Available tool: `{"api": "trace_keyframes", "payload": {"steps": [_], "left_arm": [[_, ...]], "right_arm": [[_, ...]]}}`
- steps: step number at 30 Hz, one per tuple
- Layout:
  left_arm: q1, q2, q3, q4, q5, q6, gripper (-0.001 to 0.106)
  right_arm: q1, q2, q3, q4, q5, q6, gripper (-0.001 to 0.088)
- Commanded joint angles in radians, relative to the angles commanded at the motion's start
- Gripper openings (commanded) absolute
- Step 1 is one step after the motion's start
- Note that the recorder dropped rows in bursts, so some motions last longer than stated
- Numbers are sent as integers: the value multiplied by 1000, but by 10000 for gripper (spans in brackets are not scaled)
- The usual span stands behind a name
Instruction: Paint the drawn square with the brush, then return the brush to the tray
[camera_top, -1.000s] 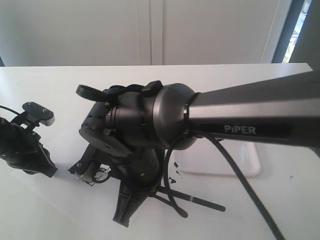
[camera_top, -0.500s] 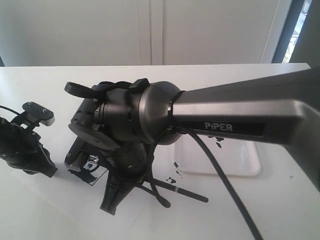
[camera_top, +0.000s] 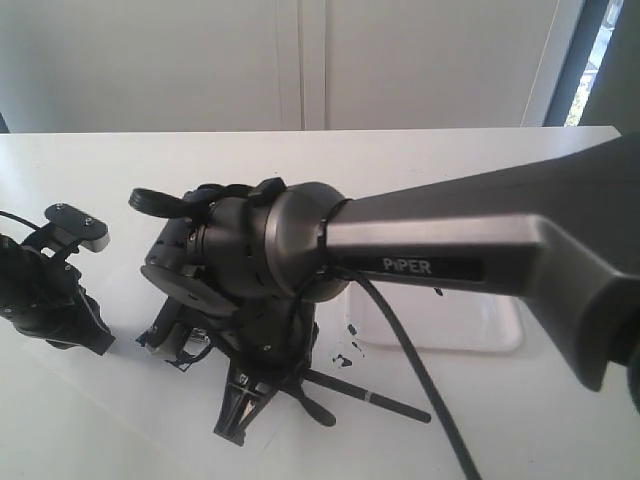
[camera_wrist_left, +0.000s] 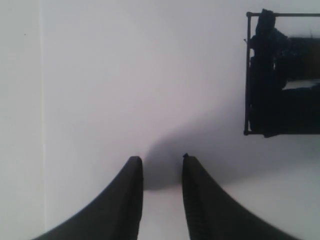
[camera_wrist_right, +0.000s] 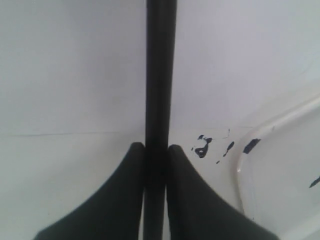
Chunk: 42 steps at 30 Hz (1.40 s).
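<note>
Exterior view: right arm (camera_top: 450, 240) runs in from the right edge to frame centre. The right gripper (camera_top: 235, 428) points down at the bench (camera_top: 540, 430), lower centre. The brush (camera_top: 395, 405) handle sticks out from under the wrist toward lower right, low over the bench; can't tell if it touches. Bristle end is hidden. Tray (camera_top: 490, 335) is centre right, behind the arm and partly covered. Dark paint specks (camera_top: 350, 352) sit on the bench just left of the tray. Square (camera_top: 165, 348) is left of centre under the wrist, with only dark smeared bits showing. Left arm (camera_top: 45, 300) is at the far left edge, well apart from the brush.

Right wrist view: right gripper is clamped on the brush handle, both fingers (camera_wrist_right: 190, 190) pressed against it. A tray rim corner is just beside the gripper, with the specks between rim and handle.

Left wrist view: left gripper (camera_wrist_left: 160, 159) has its fingers parted with nothing between them, over plain white surface. The square lies ahead and off to one side, clear of the fingers. It has a thin black outline, the inside is mostly smeared dark, and one side is cut off by the frame.
</note>
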Motion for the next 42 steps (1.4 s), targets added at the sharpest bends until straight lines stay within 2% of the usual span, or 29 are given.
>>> {"api": "trace_keyframes", "payload": {"steps": [10, 27, 36, 42], "left_arm": [[0, 0, 0, -4, -8, 0, 340], [0, 0, 0, -4, -2, -2, 340], [0, 0, 0, -4, 2, -2, 340], [0, 0, 0, -4, 2, -2, 340]], "right_arm": [[2, -11, 0, 13, 101, -6, 0], [2, -80, 4, 33, 97, -13, 0], [2, -38, 2, 99, 14, -54, 0], [2, 4, -2, 83, 6, -54, 0]]}}
